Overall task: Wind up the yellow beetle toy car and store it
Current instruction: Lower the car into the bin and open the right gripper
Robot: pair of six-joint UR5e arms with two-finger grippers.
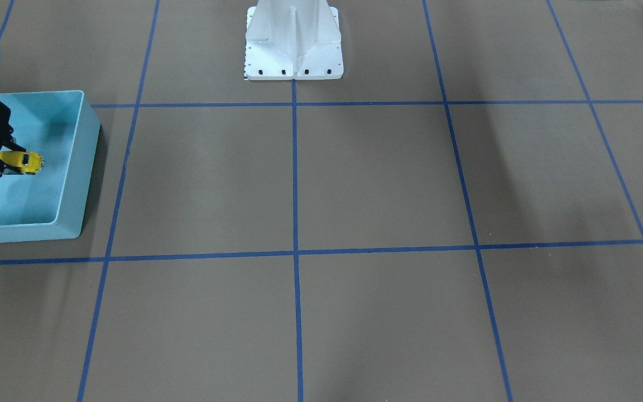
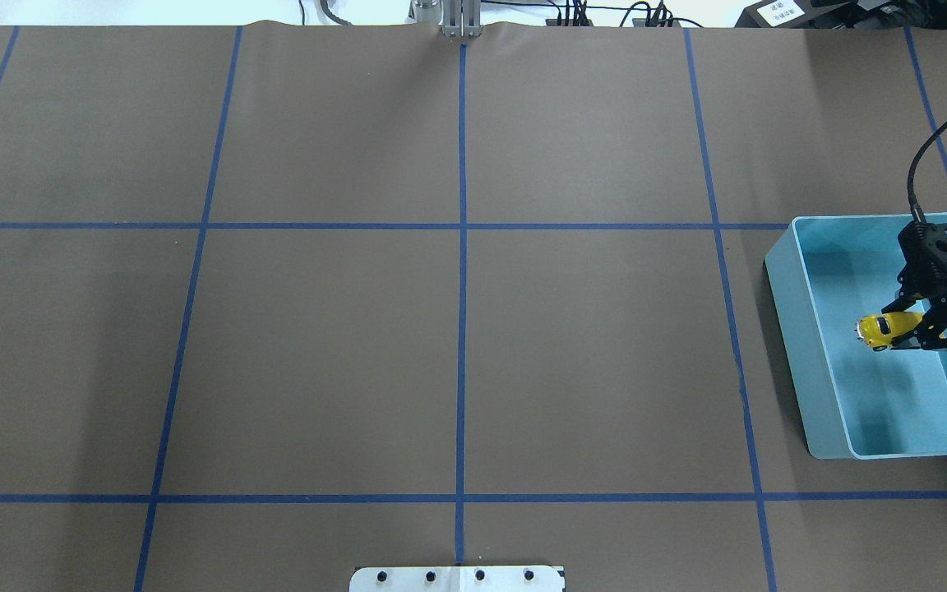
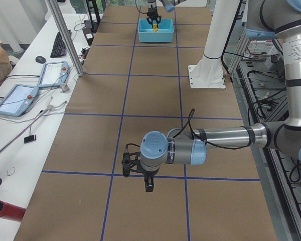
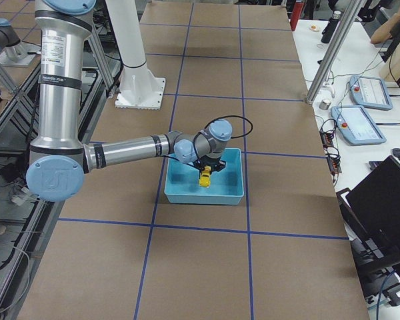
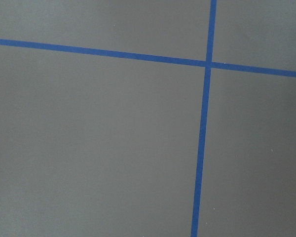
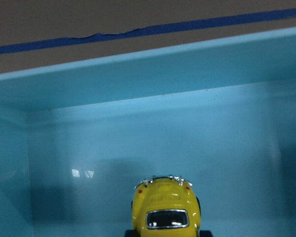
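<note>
The yellow beetle toy car [image 2: 883, 330] is held by its front in my right gripper [image 2: 916, 326], which is shut on it. The car hangs inside the light blue bin [image 2: 787, 329], above its floor, rear toward the bin's inner wall. The front view shows the same car [image 1: 24, 162], gripper [image 1: 9, 162] and bin [image 1: 86, 167]. The right wrist view shows the car's roof and window [image 6: 165, 210] with the bin wall [image 6: 163, 79] ahead. My left gripper [image 3: 148, 186] hovers over bare table far from the bin, and I cannot tell whether it is open or shut.
The robot's white base [image 1: 293, 44] stands at the table's middle edge. Blue tape lines [image 2: 462, 288] grid the brown table. The left wrist view shows only table and a tape crossing [image 5: 207, 63]. Tablets and cables lie on a side bench [image 3: 20, 98].
</note>
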